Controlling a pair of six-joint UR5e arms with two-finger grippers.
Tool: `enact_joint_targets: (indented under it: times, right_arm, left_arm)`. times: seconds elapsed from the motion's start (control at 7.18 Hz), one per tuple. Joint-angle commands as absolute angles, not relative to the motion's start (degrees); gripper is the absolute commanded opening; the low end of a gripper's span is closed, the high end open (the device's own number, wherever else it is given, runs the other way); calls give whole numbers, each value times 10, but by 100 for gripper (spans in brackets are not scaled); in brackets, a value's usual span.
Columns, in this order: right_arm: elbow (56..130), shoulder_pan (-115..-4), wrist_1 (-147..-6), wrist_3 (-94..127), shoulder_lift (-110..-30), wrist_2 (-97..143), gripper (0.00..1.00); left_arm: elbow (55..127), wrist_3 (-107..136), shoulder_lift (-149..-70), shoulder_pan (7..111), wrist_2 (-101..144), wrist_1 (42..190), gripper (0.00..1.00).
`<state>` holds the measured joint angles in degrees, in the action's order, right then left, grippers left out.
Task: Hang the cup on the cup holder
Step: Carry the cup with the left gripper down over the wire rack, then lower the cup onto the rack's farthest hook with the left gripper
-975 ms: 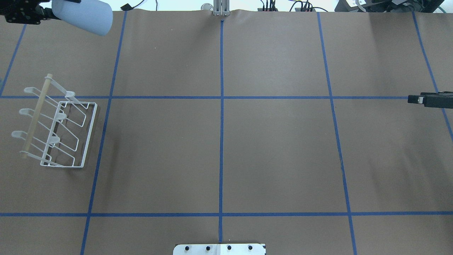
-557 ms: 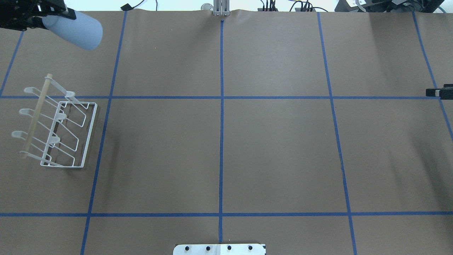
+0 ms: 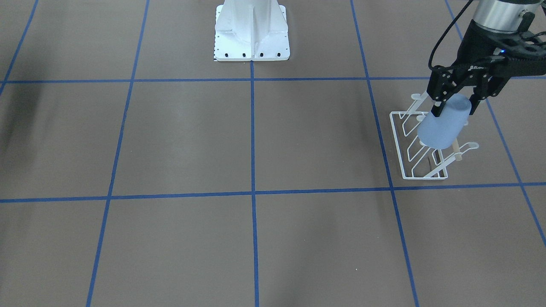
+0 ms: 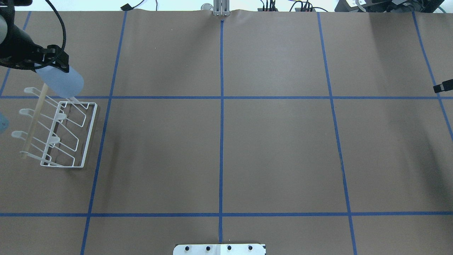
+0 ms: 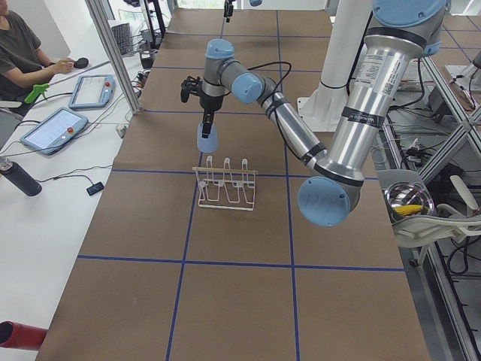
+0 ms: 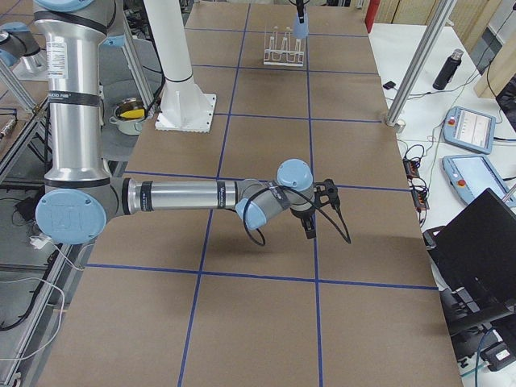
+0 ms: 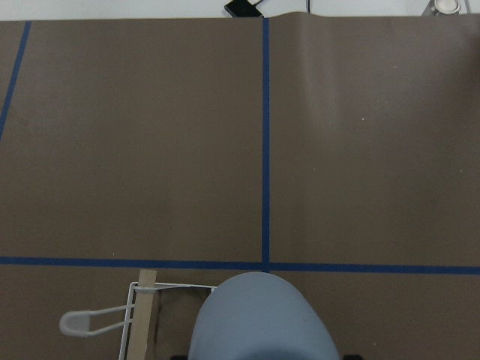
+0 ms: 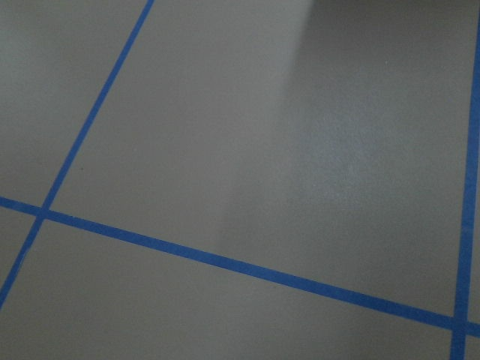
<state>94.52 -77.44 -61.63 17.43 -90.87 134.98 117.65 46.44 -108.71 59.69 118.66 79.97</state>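
My left gripper (image 4: 49,63) is shut on the pale lavender-blue cup (image 4: 61,82) and holds it tilted, mouth down, just over the far end of the white wire cup holder (image 4: 72,136). In the front-facing view the cup (image 3: 443,127) hangs in front of the holder's prongs (image 3: 416,147) under the left gripper (image 3: 454,102). The left wrist view shows the cup's bottom (image 7: 262,319) next to the wooden rod (image 7: 141,319). I cannot tell whether the cup touches a prong. My right gripper (image 4: 443,86) shows only as a dark tip at the right edge; I cannot tell whether it is open or shut.
The brown paper table (image 4: 226,141) carries a blue tape grid. The white robot pedestal (image 3: 251,30) stands at the near edge. In the exterior right view the right arm (image 6: 193,196) reaches low over the table. Tablets and a bottle (image 5: 19,177) lie on the side bench.
My left gripper has carried the cup from the far left corner down toward me, to the holder's far end. My right gripper has drawn back to the right edge.
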Motion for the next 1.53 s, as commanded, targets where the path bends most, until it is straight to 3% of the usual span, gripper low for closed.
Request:
enact_joint_targets:
  times: [0.0,1.39]
  right_arm:
    - [992,-782,-714,125,-901,1351,100]
    - [994,-782,-714,127,-909,1350,100]
  left_arm:
    - [1143,460,-1093,596,1220,799,0]
    - [1094,433,-1095,595,1219,820,0]
